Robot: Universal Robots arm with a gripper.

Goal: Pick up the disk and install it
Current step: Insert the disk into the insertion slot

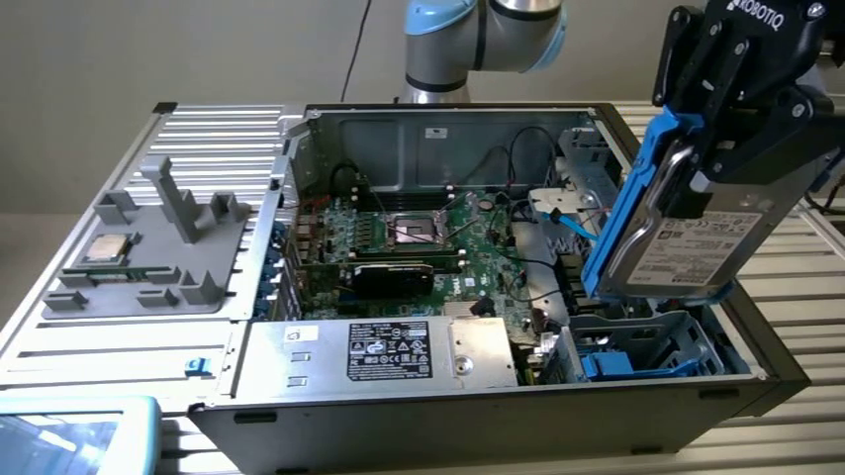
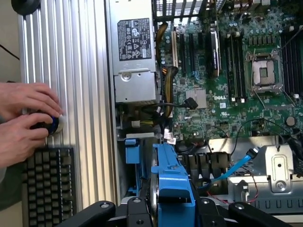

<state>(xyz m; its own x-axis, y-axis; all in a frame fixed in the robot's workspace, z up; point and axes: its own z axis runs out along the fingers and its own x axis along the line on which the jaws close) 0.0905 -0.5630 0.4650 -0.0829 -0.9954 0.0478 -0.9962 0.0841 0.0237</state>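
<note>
The disk (image 1: 694,252), a grey-silver hard drive with a white label in a bright blue carrier, hangs tilted on edge above the right side of the open computer case (image 1: 436,129). My gripper (image 1: 733,188) is shut on it, with black fingers (image 1: 687,193) clamping the carrier's upper part. In the wrist view the blue carrier (image 2: 171,182) sits between the two fingers (image 2: 137,208), over the drive bay area. The drive cage (image 1: 647,346) with blue plastic parts lies just below the disk's lower end, at the case's front right corner.
The motherboard (image 1: 422,237) with cables fills the case's middle, and the silver power supply (image 1: 383,351) lies in front. A grey tray (image 1: 145,257) with a square chip (image 1: 106,249) sits on the exterior view's left. A person's hands (image 2: 23,118) rest by a keyboard (image 2: 47,184).
</note>
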